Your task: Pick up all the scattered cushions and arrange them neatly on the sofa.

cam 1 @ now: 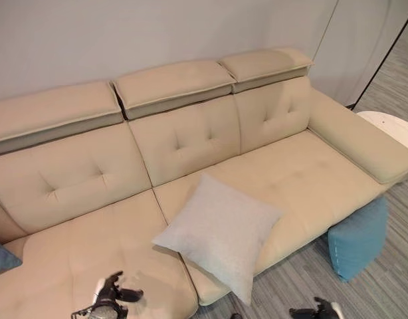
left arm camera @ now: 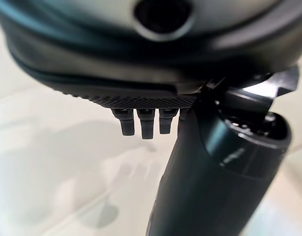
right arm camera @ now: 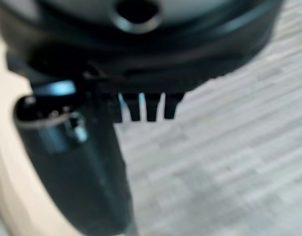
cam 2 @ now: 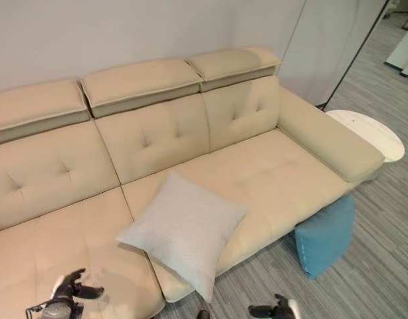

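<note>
The grey cushion (cam 1: 217, 232) lies flat on the beige sofa (cam 1: 304, 179), one corner overhanging the seat's front edge, so it looks dropped there rather than arranged against the backrest. The blue cushion (cam 1: 357, 238) stands on the floor, leaning against the sofa front under the armrest, and probably needs collecting after the grey one. The left hand (cam 1: 114, 292) hovers over the seat and the right hand (cam 1: 317, 310) over the floor, both holding nothing with fingers loosely extended.
</note>
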### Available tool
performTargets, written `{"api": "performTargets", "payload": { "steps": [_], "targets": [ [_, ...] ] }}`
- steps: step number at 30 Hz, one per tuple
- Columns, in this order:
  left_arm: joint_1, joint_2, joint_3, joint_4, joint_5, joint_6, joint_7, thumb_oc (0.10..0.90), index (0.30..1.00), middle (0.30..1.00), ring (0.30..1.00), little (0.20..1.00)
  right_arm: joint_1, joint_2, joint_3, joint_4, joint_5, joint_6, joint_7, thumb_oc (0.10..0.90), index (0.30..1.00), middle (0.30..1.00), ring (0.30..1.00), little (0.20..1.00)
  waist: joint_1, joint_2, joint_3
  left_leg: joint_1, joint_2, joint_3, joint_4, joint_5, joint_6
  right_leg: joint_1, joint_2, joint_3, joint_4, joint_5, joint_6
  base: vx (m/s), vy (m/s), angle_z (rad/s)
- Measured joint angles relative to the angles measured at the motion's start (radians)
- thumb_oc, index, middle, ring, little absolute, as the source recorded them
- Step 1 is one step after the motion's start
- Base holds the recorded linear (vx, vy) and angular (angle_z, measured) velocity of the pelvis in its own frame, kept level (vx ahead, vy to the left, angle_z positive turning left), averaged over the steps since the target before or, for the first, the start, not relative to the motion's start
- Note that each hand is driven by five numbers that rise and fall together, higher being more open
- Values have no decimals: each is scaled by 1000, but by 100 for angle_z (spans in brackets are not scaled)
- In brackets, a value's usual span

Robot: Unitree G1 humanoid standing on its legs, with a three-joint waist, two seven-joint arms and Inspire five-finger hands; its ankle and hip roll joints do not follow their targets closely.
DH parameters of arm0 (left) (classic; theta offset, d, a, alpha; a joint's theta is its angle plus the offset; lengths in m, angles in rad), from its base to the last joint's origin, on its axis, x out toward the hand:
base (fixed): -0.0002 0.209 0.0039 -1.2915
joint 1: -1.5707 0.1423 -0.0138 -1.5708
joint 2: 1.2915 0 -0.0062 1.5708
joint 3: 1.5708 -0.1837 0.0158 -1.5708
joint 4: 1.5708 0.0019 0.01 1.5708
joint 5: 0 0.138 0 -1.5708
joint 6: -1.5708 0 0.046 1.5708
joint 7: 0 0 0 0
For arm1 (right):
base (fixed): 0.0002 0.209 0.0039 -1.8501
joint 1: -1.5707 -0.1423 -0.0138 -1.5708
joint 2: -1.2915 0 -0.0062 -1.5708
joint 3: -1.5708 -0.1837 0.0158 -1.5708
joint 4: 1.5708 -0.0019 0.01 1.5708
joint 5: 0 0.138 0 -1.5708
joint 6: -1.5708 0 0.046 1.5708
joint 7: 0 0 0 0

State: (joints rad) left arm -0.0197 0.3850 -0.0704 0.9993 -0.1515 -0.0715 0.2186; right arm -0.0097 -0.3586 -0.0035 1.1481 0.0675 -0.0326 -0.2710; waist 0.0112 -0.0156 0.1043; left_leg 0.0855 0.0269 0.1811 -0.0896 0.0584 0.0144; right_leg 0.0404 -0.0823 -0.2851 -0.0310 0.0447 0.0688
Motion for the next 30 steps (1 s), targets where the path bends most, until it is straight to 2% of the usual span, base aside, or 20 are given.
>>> {"api": "performTargets", "payload": {
  "steps": [5, 10, 13, 15, 17, 22, 26, 29, 30],
  "targets": [
    [0, 46, 83, -175, -60, -21, 57, 800, 900, 900, 900, 900, 34, -30, -93, -182, 121, -20, -21, 800, 900, 900, 900, 900, -26, 14, -15, 11, 5, 7, -1, -4, -10, 29, 12, 4, -48, 16, 0, 69, -16, -3],
    [-45, 47, 79, -236, -87, -35, 75, 800, 900, 900, 900, 900, 12, -13, -93, -223, 273, -44, -20, 800, 900, 900, 900, 900, -29, 36, -25, 11, 7, 10, -1, -5, -13, 32, 17, 12, -61, 28, -3, 33, -3, -3],
    [-88, 50, 39, -268, -123, -33, 95, 800, 900, 900, 900, 900, -20, 12, -85, -224, 400, -54, -21, 800, 900, 900, 900, 900, -32, 49, -27, -14, 8, 12, -1, -2, -16, 6, 17, 13, -62, 29, -2, -11, 7, -1],
    [-108, 50, 12, -286, -123, -34, 98, 800, 900, 900, 900, 900, -33, 24, -73, -228, 439, -57, -18, 800, 900, 900, 900, 900, -32, 56, -24, -30, 7, 12, 0, 2, -16, -10, 16, 13, -62, 37, -10, -49, 27, -2],
    [-139, 50, -30, -314, -123, -33, 106, 800, 900, 900, 900, 900, -51, 40, -30, -255, 506, -70, -15, 800, 900, 900, 900, 900, -34, 67, -17, -59, 7, 15, 0, 7, -15, -40, 16, 16, -62, 42, -11, -79, 26, -3],
    [-293, 44, -107, -354, -122, -33, 123, 800, 900, 900, 900, 900, -166, 86, 83, -320, 579, -95, -4, 800, 900, 900, 900, 900, -43, 106, 45, -155, 5, 25, 0, 34, -10, -140, 14, 21, -61, 78, -22, -104, 30, -6],
    [-391, 33, -131, -355, -121, -36, 141, 800, 900, 900, 900, 900, -245, 122, 153, -335, 604, -105, 28, 800, 900, 900, 900, 900, -52, 107, 99, -199, 9, 34, 1, 44, -13, -191, 20, 40, -61, 90, -30, -56, 17, -9],
    [-448, 33, -171, -348, -120, -37, 151, 800, 900, 900, 900, 900, -282, 143, 195, -335, 617, -123, 24, 800, 900, 900, 900, 900, -50, 100, 112, -260, 11, 36, 16, 46, -15, -249, 20, 43, -58, 97, -35, -54, 35, -6],
    [-509, 43, -206, -332, -118, -40, 154, 800, 900, 900, 900, 900, -328, 140, 212, -334, 618, -125, 31, 800, 900, 900, 900, 900, -48, 95, 142, -291, 12, 41, 14, 55, -15, -282, 21, 47, -60, 112, -40, -27, 37, -8]
  ]
}}
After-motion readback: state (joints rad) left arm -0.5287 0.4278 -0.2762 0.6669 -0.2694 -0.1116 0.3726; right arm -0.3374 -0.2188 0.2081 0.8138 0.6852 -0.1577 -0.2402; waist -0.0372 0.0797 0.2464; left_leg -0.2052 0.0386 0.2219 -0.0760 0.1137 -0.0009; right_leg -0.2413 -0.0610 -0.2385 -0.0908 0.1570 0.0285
